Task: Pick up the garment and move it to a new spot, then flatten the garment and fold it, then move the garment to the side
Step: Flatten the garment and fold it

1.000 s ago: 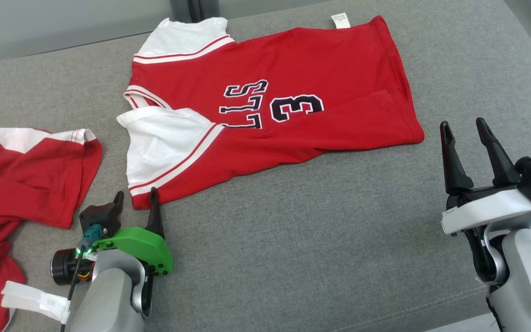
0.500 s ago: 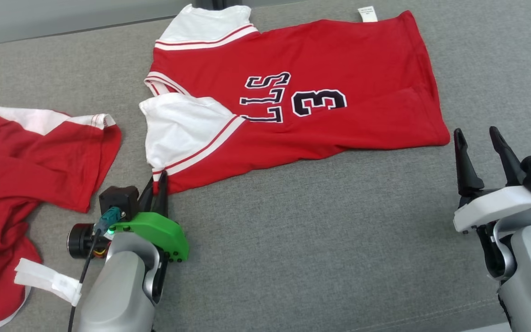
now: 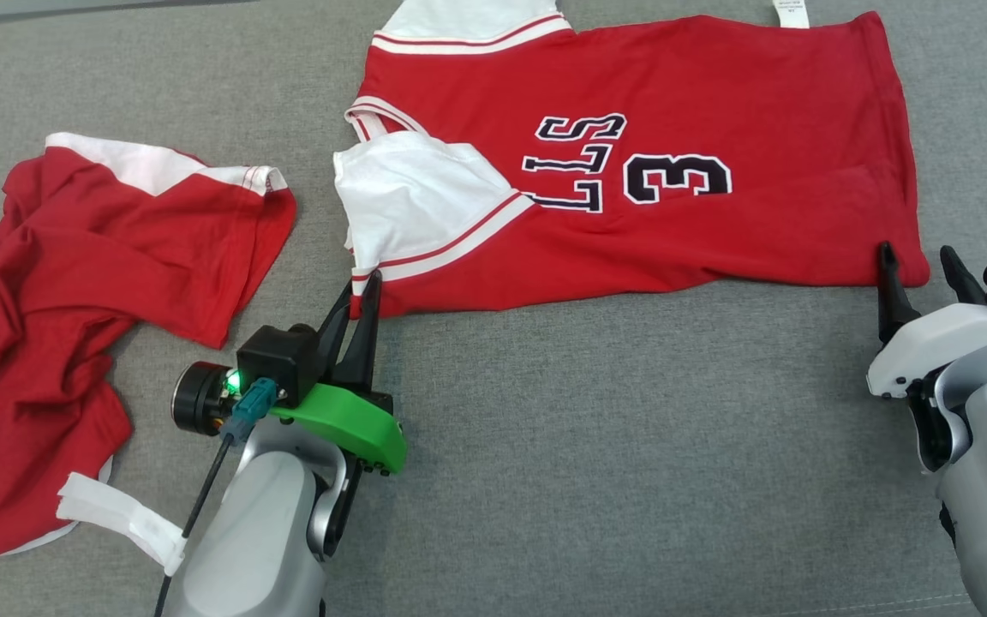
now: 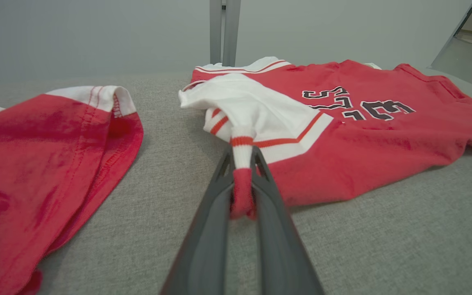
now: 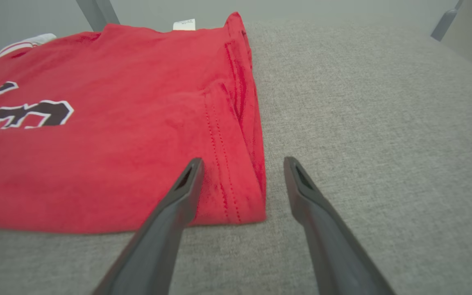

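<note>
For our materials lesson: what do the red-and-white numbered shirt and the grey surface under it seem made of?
The red-and-white numbered shirt: soft matt knit, likely cotton; it creases, with stitched hems. The grey surface: matt woven upholstery cloth, perhaps; a coarse weave shows.

second red shirt: crumpled, left | grey fabric surface | pale wall behind

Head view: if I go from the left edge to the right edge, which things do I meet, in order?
Crumpled red garment → left gripper, shut → spread jersey with the number 3, whose near corner that gripper pinches → right gripper, open.
</note>
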Available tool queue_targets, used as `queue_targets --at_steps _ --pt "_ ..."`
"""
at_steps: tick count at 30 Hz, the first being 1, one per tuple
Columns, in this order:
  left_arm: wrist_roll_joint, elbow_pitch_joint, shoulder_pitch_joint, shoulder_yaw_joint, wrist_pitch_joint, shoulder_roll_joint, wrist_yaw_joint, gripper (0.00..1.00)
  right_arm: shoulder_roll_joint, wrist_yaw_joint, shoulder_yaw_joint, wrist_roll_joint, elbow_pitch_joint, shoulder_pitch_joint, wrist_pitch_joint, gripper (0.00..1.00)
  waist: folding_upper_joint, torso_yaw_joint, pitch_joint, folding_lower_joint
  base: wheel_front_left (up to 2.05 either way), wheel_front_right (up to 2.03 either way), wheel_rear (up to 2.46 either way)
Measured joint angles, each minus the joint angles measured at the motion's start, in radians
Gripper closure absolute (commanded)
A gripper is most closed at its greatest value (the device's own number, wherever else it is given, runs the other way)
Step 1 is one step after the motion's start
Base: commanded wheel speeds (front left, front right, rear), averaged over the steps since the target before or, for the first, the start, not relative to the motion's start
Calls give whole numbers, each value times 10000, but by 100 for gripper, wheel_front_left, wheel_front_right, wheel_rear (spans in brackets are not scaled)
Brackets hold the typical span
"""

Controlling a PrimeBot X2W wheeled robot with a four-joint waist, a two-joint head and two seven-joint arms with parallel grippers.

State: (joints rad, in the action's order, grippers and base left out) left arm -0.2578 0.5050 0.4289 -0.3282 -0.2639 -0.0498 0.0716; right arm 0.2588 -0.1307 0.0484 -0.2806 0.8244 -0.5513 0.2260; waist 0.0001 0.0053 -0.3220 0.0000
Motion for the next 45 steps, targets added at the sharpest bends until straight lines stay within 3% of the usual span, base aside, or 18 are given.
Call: queue_targets --at_steps 8,9,10,25,31,38,45 --pt "48 -364 -128 -263 0 2 -71 100 -203 2 182 46 1521 -952 -19 0 0 138 -243 0 0 0 0" --pt "48 -359 -134 -268 0 2 -77 100 -217 2 117 -23 1603 -1017 -59 5 0 130 -252 0 0 0 0" --pt "48 -290 -134 -274 0 -2 -104 100 -207 4 -86 -119 1714 -1143 -40 100 0 101 -275 0 0 0 0" --pt "-324 591 -416 25 0 -232 -240 100 407 -10 -1597 -1344 1137 -498 276 100 0 -204 600 0 0 0 0" --pt "-585 608 -1000 75 12 -403 -65 100 769 -10 -2529 -2640 238 524 -472 100 0 -357 1254 0 0 0 0" --pt "-825 -140 -2017 -48 435 -832 90 100 1122 -10 -3043 -3994 -1198 1825 -1292 100 0 -526 1862 0 0 0 0" --pt "-849 -1233 -2995 -399 1154 -1118 153 100 1478 -10 -2761 -4320 -2092 3013 -1436 100 0 -595 2161 0 0 0 0"
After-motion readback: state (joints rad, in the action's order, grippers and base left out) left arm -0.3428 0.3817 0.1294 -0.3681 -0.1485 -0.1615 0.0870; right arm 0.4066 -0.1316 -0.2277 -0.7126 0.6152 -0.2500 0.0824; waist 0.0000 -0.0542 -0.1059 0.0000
